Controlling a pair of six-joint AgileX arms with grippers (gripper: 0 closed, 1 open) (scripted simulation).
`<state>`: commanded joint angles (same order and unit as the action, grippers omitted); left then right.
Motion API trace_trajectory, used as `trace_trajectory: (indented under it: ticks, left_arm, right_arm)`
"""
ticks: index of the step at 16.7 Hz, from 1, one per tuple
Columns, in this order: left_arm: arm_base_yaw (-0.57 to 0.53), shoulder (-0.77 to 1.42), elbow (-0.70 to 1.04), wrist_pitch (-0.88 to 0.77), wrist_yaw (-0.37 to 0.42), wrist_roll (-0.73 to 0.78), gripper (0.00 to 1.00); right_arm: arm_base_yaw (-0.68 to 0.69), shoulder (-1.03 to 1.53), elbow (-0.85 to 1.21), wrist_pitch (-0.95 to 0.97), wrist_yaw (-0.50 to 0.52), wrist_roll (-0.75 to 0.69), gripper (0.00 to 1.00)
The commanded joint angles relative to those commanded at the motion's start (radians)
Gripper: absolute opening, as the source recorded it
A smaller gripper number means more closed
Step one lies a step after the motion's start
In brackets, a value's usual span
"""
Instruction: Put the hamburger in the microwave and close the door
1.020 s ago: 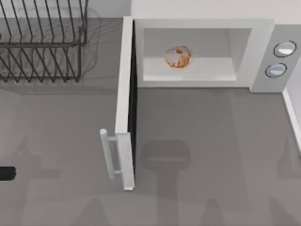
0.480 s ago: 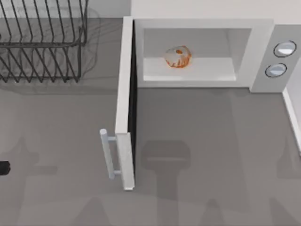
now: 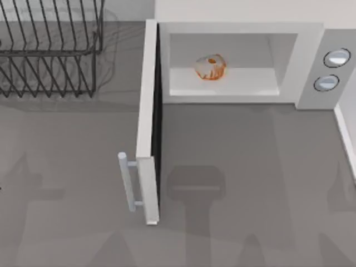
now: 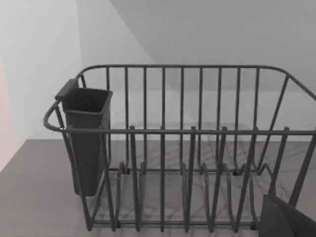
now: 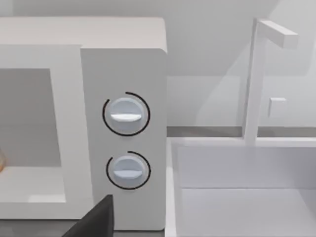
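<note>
Hamburger (image 3: 211,67) inside microwave (image 3: 239,28); door (image 3: 147,122) open.
I should push squarely beside its handle (image 3: 128,182); I cannot tell my tools' state.

Even, soft, bright light w/ no glare or hot spots. Broad faint shadows lie on the grey surface (image 3: 250,167), incl. a blocky one just beside the open door (image 3: 149,122) and crisscross ones under the dish rack (image 3: 50,50). Microwave (image 3: 239,33) cavity evenly lit. All views sharp, no edge distortion.
</note>
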<state>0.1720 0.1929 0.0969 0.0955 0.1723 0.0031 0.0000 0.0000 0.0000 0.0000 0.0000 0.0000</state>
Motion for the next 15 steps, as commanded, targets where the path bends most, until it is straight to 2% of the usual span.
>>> trace_trajectory:
  ticks: [4, 15]
  left_arm:
    - [0.011, -0.005, 0.005, -0.015, 0.011, 0.001, 0.0]
    - [0.192, -0.064, 0.102, -0.168, 0.193, 0.0, 0.0]
  right_arm:
    - [0.0, 0.0, 0.0, 0.0, 0.0, 0.0, 1.0]
    - [0.0, 0.0, 0.0, 0.0, 0.0, 0.0, 1.0]
